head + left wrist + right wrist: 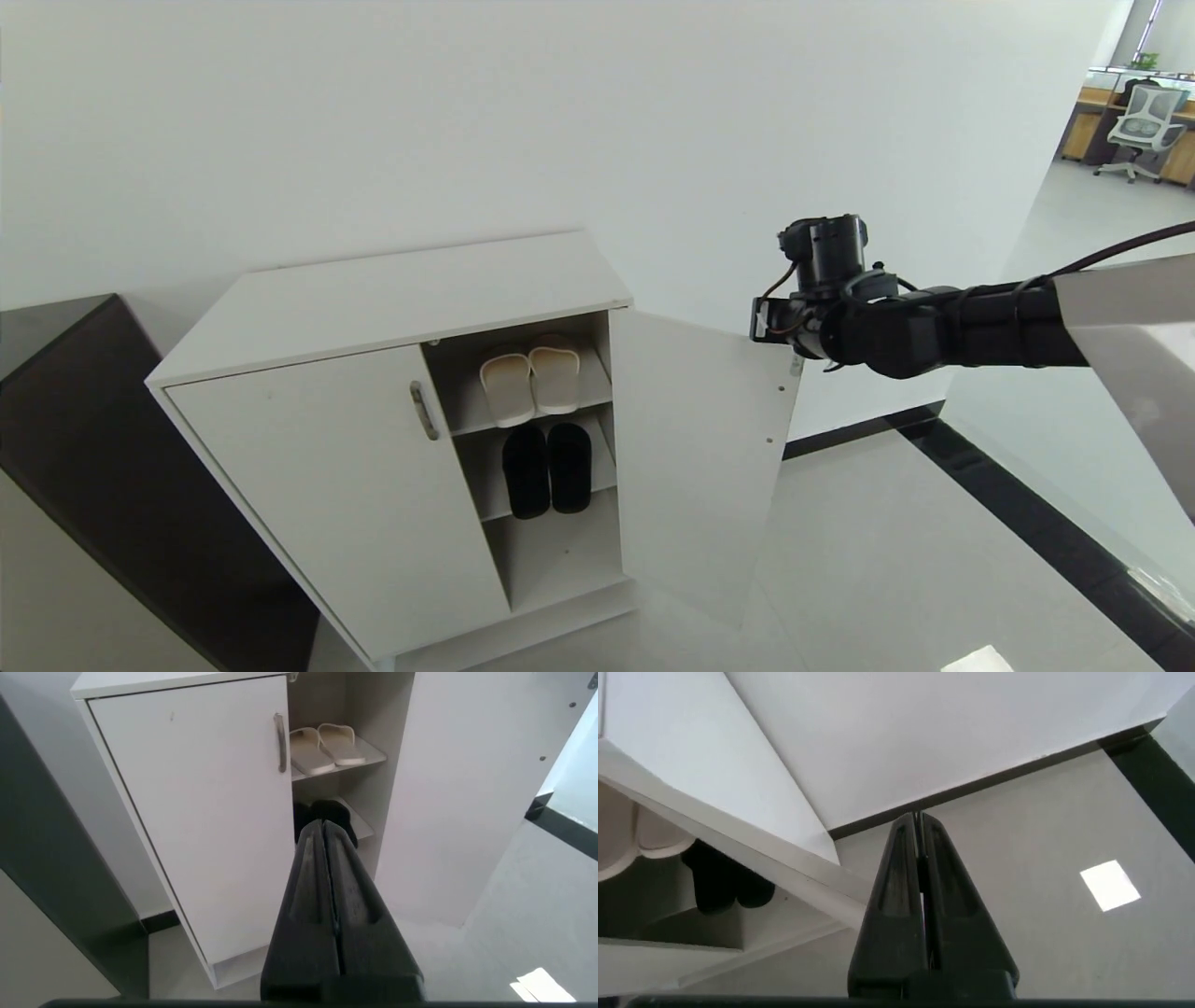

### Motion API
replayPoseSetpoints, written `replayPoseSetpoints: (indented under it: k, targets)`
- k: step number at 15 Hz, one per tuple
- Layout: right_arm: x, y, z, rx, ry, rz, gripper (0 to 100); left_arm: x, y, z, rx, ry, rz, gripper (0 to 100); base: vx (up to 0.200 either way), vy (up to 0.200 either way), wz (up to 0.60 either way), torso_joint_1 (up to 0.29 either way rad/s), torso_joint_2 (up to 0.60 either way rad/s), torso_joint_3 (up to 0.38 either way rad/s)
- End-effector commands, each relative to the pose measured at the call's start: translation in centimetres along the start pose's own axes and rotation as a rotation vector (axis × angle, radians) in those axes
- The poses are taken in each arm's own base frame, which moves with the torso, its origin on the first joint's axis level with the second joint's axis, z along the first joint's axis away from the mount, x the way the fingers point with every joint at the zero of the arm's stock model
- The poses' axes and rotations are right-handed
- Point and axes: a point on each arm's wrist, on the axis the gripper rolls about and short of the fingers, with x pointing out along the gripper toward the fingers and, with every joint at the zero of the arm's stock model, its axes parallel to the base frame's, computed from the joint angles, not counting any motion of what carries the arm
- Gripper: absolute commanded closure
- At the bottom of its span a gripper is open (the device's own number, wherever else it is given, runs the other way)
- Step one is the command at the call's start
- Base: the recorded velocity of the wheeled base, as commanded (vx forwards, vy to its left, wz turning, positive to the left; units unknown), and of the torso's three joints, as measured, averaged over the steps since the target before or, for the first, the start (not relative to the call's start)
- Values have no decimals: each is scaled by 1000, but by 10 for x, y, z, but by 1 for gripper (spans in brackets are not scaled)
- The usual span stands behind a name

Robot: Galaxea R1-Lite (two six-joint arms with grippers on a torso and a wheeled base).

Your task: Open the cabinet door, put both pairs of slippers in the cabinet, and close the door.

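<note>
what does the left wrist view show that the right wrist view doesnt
Left wrist view: the closed left door with its handle, and the left gripper, fingers shut.
Right wrist view: the right gripper, fingers shut, near the top outer corner of the open door.
Both: the open door, the pale slippers and the black slippers.

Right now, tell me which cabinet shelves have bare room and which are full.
Bare: the bottom shelf, below the black slippers and beside the open door. Crowded: the two shelves above, filled by the white slippers and the black pair.
</note>
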Motion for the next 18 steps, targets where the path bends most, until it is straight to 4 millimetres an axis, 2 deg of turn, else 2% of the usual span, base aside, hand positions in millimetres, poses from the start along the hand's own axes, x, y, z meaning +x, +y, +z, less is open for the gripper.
replayPoseSetpoints:
  k: [1, 5, 8, 9, 11, 12, 13, 14, 15, 16, 18]
  targets:
    - [9, 0, -9, -7, 18, -9, 100, 0, 0, 0, 0, 0, 1, 100, 0, 0, 0, 0, 0, 0]
    - [9, 0, -12, 13, 34, -14, 100, 0, 0, 0, 0, 1, -1, 100, 0, 0, 0, 0, 0, 0]
    - [-6, 3, -13, 2, 57, 0, 100, 0, 0, 0, 0, 0, -1, 100, 0, 0, 0, 0, 0, 0]
    - [-17, 6, -13, -4, 61, 14, 100, 0, 0, 0, 0, 0, -1, 100, 0, 0, 0, 0, 0, 0]
    - [-51, 18, -15, -27, 76, 68, 100, 0, 0, 0, 0, 0, -1, 100, 0, 0, 0, 0, 0, 0]
    - [-54, 20, -16, -31, 80, 73, 100, 0, 0, 0, 0, 0, -1, 100, 0, 0, 0, 0, 0, 0]
    - [-84, 30, -21, -54, 96, 127, 100, 0, 0, 0, -1, 0, -1, 100, 0, 0, 0, 0, 0, 0]
    - [-100, 34, -26, -72, 110, 157, 100, 0, 0, 0, 0, 1, 1, 100, 0, 0, 0, 0, 0, 0]
    - [-107, 36, -27, -78, 113, 170, 100, 0, 0, 0, 0, 1, -1, 100, 0, 0, 0, 0, 0, 0]
    - [-122, 40, -29, -90, 116, 200, 100, 0, 0, 0, -1, 0, -1, 100, 0, 0, 0, 0, 0, 0]
    - [-132, 40, -28, -90, 105, 217, 100, 0, 0, 0, -1, 0, -1, 100, 0, 0, 0, 0, 0, 0]
